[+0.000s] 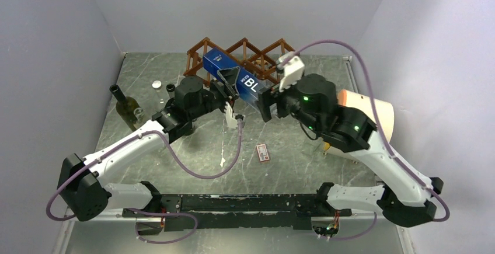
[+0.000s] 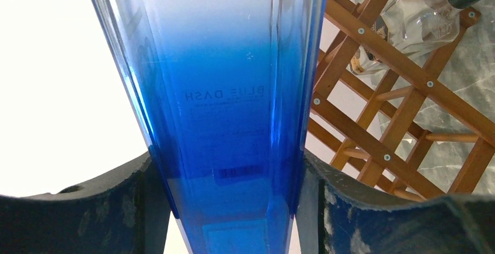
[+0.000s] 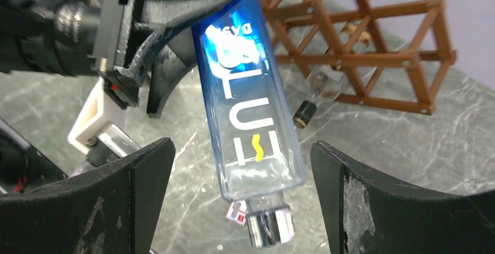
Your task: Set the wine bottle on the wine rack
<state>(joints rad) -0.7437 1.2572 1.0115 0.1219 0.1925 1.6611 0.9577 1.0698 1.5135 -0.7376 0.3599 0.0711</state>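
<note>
A square blue wine bottle [image 1: 236, 76] marked "BLUE DASH" is held in the air in front of the reddish-brown lattice wine rack [image 1: 201, 49] at the back of the table. My left gripper [image 1: 229, 87] is shut on the bottle's body [image 2: 233, 90], one finger on each side. The rack [image 2: 397, 102] is just behind it. My right gripper [image 1: 267, 103] is open, with its jaws either side of the bottle's clear shoulder [image 3: 251, 119] and silver cap [image 3: 269, 225], not touching. A clear bottle [image 3: 321, 84] lies in the rack [image 3: 373, 38].
A green bottle [image 1: 125, 109] stands at the left. A round cap [image 1: 156, 83] and a dark neck [image 1: 170, 89], of two more standing bottles, show to the right of it. A small red-and-white card [image 1: 263, 152] lies mid-table. A white and orange cylinder [image 1: 373, 111] stands at the right.
</note>
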